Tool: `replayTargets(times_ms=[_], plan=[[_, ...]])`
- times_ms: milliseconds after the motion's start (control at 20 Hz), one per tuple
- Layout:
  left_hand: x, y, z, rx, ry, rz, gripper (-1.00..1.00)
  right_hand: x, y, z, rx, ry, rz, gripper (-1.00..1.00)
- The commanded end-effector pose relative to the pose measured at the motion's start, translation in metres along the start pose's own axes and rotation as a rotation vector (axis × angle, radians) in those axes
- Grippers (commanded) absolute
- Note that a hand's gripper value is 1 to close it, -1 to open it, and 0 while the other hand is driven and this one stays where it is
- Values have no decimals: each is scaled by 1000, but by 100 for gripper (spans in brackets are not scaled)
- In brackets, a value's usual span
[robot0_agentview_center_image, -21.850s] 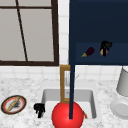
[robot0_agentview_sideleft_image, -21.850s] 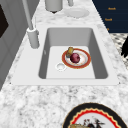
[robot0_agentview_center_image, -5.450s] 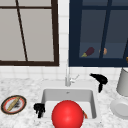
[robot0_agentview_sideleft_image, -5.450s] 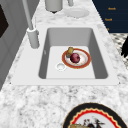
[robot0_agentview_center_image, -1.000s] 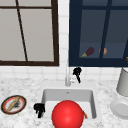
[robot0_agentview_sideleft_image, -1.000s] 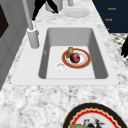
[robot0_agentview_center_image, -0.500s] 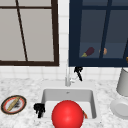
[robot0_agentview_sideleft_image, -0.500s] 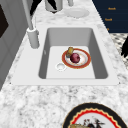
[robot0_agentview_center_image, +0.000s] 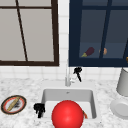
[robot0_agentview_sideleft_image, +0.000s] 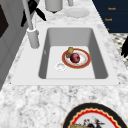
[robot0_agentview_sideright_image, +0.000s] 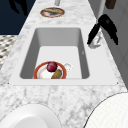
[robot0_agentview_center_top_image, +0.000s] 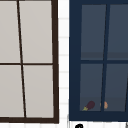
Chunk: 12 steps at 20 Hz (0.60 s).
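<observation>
Right hand (robot0_agentview_center_image: 77, 72): fingers mostly straight and spread, pointing down beside the tap (robot0_agentview_center_image: 67, 75). Front view puts it just right of the spout, near the tap's lever; right side view (robot0_agentview_sideright_image: 105, 27) shows it in front of the tap's lower part w/ fingers fanned either side, hiding part of the tap. Can't tell if the fingers actually touch the lever or hang just off it. Left side view shows dark fingers (robot0_agentview_sideleft_image: 33, 8) behind the tap post, partly cut off at the top edge.

Left hand (robot0_agentview_center_image: 39, 108): hangs at the sink's front left corner, fingers pointing down and a little curled, nothing in them. Probably the dark shape at the left side view's right edge, cut off, hard to read.

Sink (robot0_agentview_center_image: 50, 96): white basin set in the marble surface (robot0_agentview_center_image: 22, 85). Inside, a plate (robot0_agentview_sideleft_image: 85, 60) w/ a red rim, holding a dark red round fruit (robot0_agentview_sideleft_image: 74, 57) and a small tan item (robot0_agentview_sideleft_image: 70, 50), too blurry to name. Drain (robot0_agentview_sideleft_image: 60, 66) just beside the plate. In front view a big red ball (robot0_agentview_center_image: 67, 114) covers most of the plate.

Further out: patterned plate (robot0_agentview_center_image: 13, 104) on the surface at left, white plate (robot0_agentview_center_image: 120, 108) and grey pot (robot0_agentview_center_image: 123, 82) at right, both cut off by the edge. Behind the blue cabinet (robot0_agentview_center_image: 75, 37) glass, an eggplant (robot0_agentview_center_image: 88, 52) and a dim orange thing, unclear.
</observation>
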Motion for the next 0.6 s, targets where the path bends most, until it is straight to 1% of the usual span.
replayTargets(times_ms=[0,100,150,250,450,500,550], plan=[[0,0,0,0,0,0,0,-9,14,-32,24,-34,28,-100],[0,0,0,0,0,0,0,-9,20,-47,20,-31,32,-100],[0,0,0,0,0,0,0,-11,24,-52,18,-40,34,-100],[0,0,0,0,0,0,0,-11,19,-58,116,-59,8,-100],[0,0,0,0,0,0,0,-13,7,-61,318,-74,-67,-100],[0,0,0,0,0,0,0,-14,5,-60,360,-75,-89,100],[0,0,0,0,0,0,0,-14,4,-59,386,-83,-81,100]])
